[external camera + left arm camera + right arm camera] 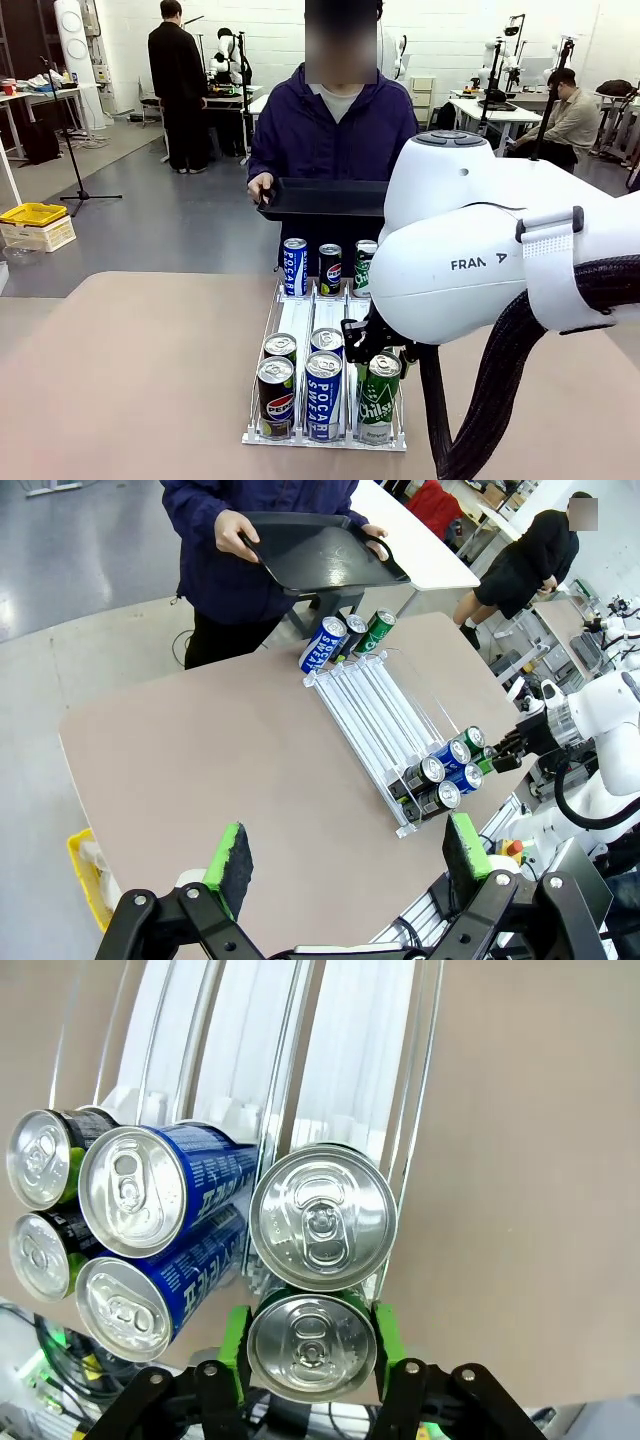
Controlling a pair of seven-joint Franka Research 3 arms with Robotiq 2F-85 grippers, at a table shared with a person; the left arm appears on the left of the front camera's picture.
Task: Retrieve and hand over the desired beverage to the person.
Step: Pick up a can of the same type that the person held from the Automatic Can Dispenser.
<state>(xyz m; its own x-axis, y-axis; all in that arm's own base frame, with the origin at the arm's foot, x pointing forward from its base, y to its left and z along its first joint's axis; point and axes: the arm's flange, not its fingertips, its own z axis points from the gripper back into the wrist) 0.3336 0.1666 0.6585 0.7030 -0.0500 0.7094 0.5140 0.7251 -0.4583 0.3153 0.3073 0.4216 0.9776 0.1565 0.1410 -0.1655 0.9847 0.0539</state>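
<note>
upright green can (310, 1346), frontmost, rightmost

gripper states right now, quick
left gripper: open, empty
right gripper: shut on green can

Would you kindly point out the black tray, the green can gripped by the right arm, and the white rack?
black tray (320, 200): front view, on its front wall.
green can (312, 1345): right wrist view, on the middle of its lid.
white rack (375, 720): left wrist view, on its bare middle lanes.
</note>
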